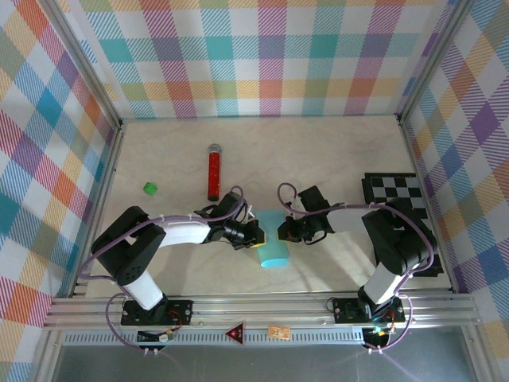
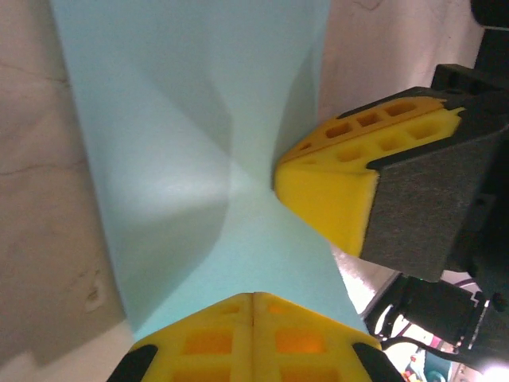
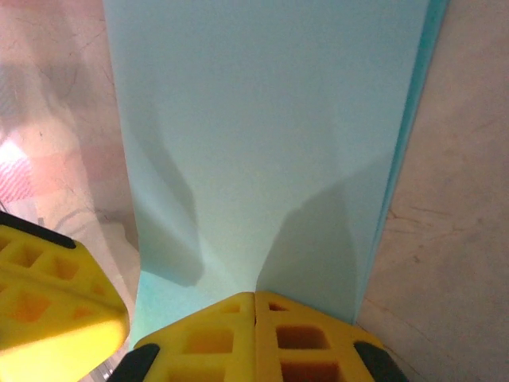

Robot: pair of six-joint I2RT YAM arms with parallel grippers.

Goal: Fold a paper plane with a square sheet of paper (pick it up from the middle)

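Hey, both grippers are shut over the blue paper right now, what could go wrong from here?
The left gripper and right gripper are shut close together over the sheet of paper, so dragging them across could tear it. Slanted shadows show near the grippers and could be mistaken for stray creases.

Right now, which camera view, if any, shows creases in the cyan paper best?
None: in the left wrist view, diagonal shadows cross the paper. The right wrist view shows a smooth face with a layered edge; the top view shows it small, creases unreadable.
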